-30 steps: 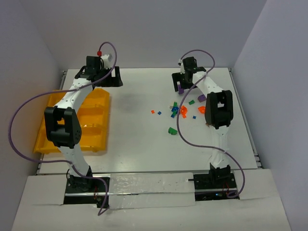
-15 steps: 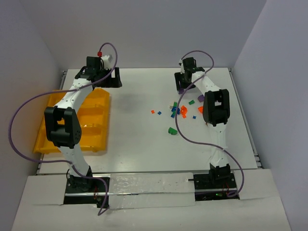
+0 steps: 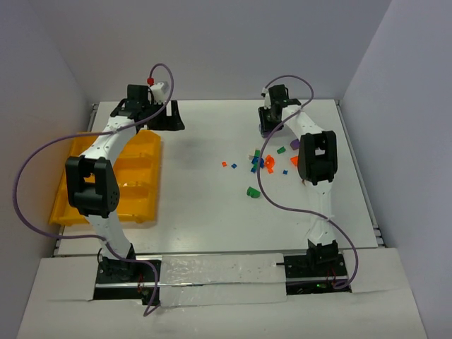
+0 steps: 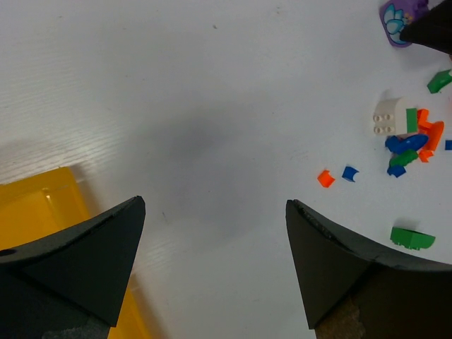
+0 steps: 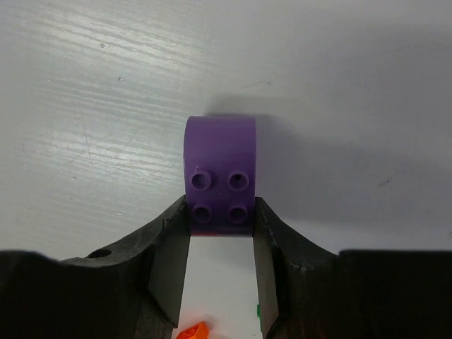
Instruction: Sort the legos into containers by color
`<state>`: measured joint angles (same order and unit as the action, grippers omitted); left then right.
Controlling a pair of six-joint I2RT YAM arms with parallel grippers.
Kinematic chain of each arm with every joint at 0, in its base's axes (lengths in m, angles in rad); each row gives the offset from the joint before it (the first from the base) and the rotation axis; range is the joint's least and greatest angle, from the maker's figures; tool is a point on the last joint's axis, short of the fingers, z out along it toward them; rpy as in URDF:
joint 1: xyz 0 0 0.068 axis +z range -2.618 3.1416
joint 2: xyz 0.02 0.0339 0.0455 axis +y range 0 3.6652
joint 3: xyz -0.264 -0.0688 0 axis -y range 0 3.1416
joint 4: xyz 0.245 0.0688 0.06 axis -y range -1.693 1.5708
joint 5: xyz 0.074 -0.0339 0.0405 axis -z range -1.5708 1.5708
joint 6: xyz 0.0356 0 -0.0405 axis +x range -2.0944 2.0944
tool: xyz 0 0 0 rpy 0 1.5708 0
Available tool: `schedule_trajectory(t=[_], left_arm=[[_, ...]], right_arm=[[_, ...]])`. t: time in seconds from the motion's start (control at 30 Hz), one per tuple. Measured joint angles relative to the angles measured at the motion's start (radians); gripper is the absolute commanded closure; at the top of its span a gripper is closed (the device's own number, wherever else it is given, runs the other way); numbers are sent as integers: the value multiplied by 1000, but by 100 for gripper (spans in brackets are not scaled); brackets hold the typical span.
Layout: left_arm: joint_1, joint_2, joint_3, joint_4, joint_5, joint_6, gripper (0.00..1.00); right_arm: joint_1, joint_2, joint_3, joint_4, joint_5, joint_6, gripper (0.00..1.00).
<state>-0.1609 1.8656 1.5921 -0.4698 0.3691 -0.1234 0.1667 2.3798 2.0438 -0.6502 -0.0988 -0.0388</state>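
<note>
One yellow tray [image 3: 150, 152] sits at nine o'clock. Two grippers: left gripper [image 4: 212, 212] at eleven, jaws wide apart; right gripper [image 5: 220, 212] at one, clamped on one purple brick [image 5: 219, 159]. Roughly a dozen loose bricks [image 3: 265, 162] lie toward two

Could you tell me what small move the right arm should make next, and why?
Probably a straight lift. The right gripper straddles the purple brick, its fingers seemingly against both sides, while the brick rests on the table, far from the yellow tray.
</note>
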Motion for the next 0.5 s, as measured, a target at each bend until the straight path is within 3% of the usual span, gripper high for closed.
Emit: schedule_trajectory(t=[0.2, 0.5], left_arm=[[14, -1, -44, 35, 117, -22, 1], [84, -73, -128, 243, 426, -169, 1]], right_arm=[[-25, -4, 0, -24, -145, -12, 100], [-23, -93, 61, -49, -676, -2, 100]])
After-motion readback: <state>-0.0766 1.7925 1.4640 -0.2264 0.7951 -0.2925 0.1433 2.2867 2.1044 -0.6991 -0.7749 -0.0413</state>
